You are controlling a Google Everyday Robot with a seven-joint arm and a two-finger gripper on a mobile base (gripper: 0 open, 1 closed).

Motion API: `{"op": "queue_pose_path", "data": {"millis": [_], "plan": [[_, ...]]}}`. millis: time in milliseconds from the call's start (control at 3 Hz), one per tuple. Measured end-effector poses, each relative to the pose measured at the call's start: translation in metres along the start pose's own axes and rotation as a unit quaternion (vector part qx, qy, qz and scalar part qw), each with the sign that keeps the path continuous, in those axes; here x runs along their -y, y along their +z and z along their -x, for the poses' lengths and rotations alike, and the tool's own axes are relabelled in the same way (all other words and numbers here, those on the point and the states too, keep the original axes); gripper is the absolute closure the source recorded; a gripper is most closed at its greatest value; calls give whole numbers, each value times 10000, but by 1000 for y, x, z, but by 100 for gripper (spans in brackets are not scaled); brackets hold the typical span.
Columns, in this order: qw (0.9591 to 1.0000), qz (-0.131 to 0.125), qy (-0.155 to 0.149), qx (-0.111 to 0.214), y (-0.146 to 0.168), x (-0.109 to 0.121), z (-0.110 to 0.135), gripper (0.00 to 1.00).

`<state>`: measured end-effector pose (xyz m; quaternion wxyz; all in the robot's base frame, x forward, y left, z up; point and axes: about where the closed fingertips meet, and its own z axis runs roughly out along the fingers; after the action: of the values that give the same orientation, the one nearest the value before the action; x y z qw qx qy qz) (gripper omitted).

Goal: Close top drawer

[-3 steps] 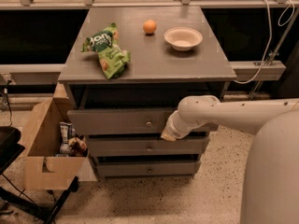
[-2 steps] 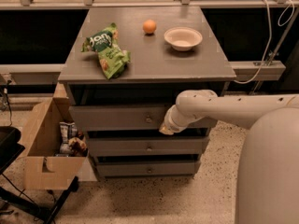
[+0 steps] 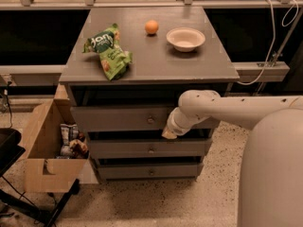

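My claw [image 3: 169, 134] is sitting at the lower edge of the top drawer [image 3: 118, 118]. The drawer's knob [image 3: 150, 120] is lying just beside the claw at 10 o'clock. The claw is shut, but I cannot tell whether it's gripping anything. The top drawer is standing slightly out under the worktop [image 3: 189, 65], above the middle drawer [image 3: 123, 148] and bottom drawer [image 3: 128, 171]: three drawers, one knob each. The top drawer's front is facing 6 o'clock, with its long axis running 9 to 3. The worktop is carrying one chip bag [image 3: 108, 51], one orange [image 3: 151, 27] and one bowl [image 3: 185, 38]. One cardboard box [image 3: 42, 145] is sitting at the cabinet's 9 o'clock.
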<state>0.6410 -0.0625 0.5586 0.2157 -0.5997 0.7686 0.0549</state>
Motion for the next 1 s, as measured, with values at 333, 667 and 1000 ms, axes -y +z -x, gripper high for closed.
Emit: {"op": "queue_pose_path", "data": {"millis": [333,667,1000], "plan": [[9966,688,-368,-262,-13,-59,-28,100],[9893,1152,-697,-555,-41,-119,-57,100],[9783,1483,-1181,-838,-101,-157,-92,100]]}}
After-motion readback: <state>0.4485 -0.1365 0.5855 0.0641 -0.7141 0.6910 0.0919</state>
